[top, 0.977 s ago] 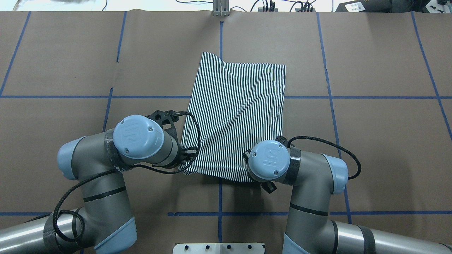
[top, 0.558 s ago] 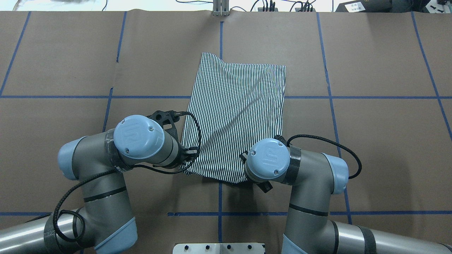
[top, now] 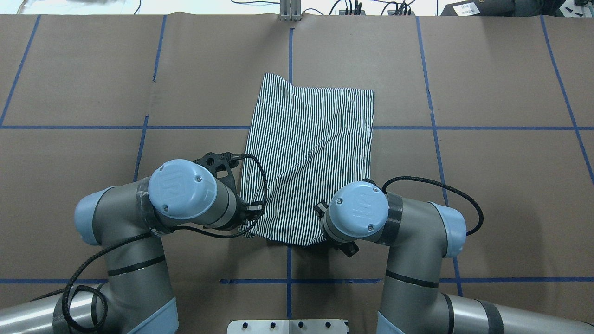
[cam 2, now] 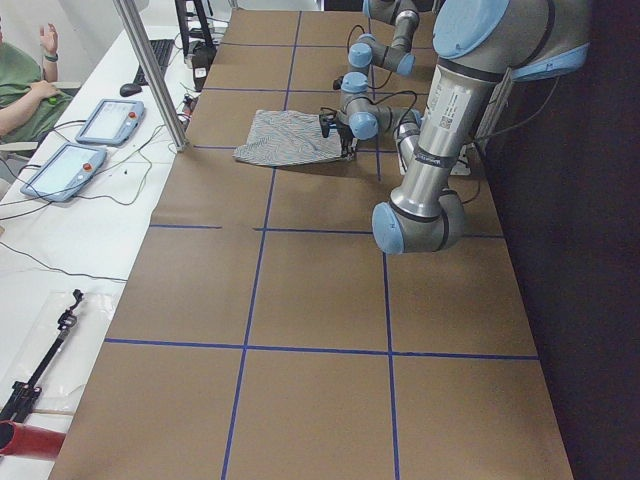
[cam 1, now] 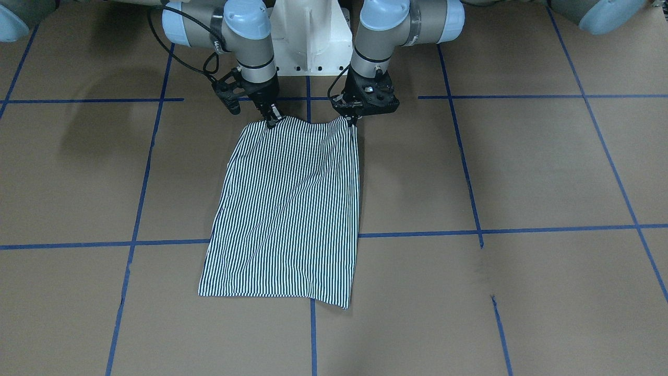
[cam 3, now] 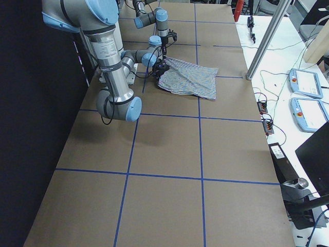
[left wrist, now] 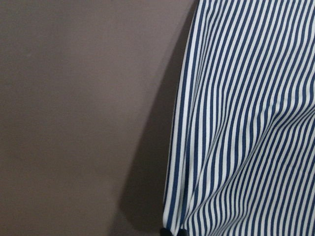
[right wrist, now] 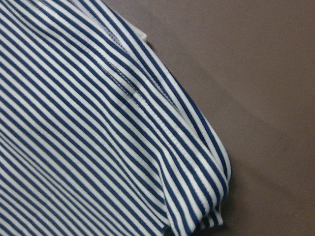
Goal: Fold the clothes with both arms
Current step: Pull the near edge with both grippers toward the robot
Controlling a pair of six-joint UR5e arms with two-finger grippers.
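1. Front-facing view: the striped shirt lay as a long folded panel mid-counter, with its robot-side edge raised. The right arm and left arm each had jaws clenched on one corner of that edge.
2. Overhead view: the wrists hid both held corners, and the far hem lay flat beyond a blue tape line. The fold would likely go best with both corners carried level and together toward that hem, the cloth taut between them.
3. Side views: the shirt sat near the base, too small to judge the jaws.
4. Left wrist view: the edge hung clear above its shadow.
5. Right wrist view: the corner was bunched in layers, so one could slip out.
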